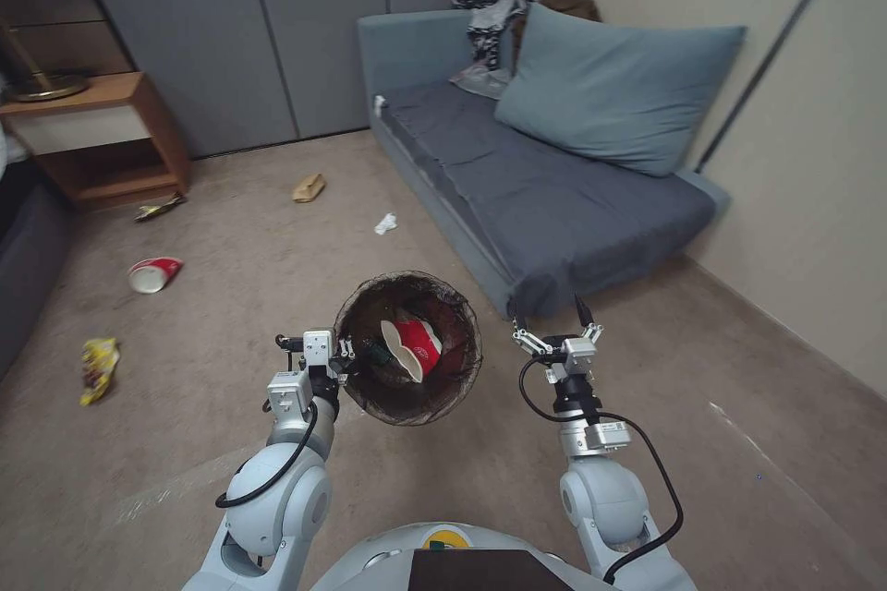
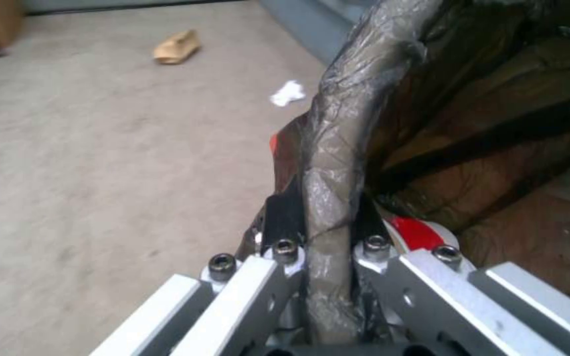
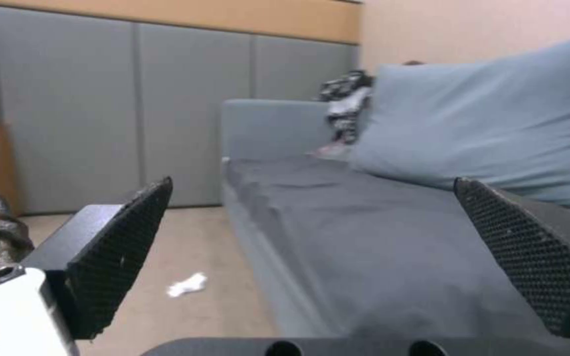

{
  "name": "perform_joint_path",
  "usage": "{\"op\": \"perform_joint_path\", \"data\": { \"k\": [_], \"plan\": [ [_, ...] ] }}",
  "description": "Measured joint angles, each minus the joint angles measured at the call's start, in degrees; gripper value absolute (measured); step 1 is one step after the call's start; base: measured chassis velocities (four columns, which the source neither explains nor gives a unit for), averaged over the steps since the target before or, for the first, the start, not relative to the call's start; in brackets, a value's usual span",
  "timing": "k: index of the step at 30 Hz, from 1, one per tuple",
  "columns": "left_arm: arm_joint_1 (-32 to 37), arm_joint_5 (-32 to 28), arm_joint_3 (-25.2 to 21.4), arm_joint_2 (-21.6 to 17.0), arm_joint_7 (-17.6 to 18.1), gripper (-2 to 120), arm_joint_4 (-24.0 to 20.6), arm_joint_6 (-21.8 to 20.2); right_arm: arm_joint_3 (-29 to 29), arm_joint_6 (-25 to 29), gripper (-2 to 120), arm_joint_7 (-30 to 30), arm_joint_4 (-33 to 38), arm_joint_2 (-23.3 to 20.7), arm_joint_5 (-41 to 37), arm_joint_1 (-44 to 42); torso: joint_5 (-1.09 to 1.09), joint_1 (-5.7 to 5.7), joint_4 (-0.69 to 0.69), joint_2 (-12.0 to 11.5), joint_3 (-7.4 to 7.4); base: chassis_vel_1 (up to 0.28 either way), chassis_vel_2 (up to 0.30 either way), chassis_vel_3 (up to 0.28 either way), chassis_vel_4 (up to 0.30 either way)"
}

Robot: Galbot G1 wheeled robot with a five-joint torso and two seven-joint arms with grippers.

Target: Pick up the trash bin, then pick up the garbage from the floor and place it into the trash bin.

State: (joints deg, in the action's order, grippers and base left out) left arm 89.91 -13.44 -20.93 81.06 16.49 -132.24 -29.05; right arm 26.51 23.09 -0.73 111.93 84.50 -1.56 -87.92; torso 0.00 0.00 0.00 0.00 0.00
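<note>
Left tool (image 2: 324,217) clamped on the liner-wrapped rim of the trash bin (image 1: 407,348), holding it off the floor. Red-and-white cup (image 1: 413,346) inside the bin; print unreadable. Right tool (image 1: 552,319) wide open, empty, just beside the bin on the sofa (image 1: 545,194) side. White tissue (image 1: 385,223) on floor beyond the bin.

One bin (image 1: 407,347), two red cups (image 1: 153,274).

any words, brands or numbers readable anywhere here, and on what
None can be read.
Red-and-white cup inside the trash bin: white logo marks, too small to read.
Red-and-white cup on the floor: no legible print.
Yellow wrapper: print too blurred to read.
</note>
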Motion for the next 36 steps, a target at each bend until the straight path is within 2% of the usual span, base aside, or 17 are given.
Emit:
{"op": "perform_joint_path", "data": {
  "k": [32,36],
  "plan": [
    [-0.33,-0.65,-0.16,0.06,-0.02,0,0.41,-0.25,-0.02,-0.16,100,-0.05,-0.44,0.47,-0.11,0.49,0.0,0.0,0.0,0.0,0.0,0.123,0.126,0.123,0.123],
    [-0.27,-0.32,-0.17,0.02,-0.39,0,0.87,1.25,0.02,0.11,100,-0.06,-0.41,0.61,-0.08,0.05,0.0,0.0,0.0,0.0,0.0,0.123,0.132,0.121,0.114]
  ]
}}
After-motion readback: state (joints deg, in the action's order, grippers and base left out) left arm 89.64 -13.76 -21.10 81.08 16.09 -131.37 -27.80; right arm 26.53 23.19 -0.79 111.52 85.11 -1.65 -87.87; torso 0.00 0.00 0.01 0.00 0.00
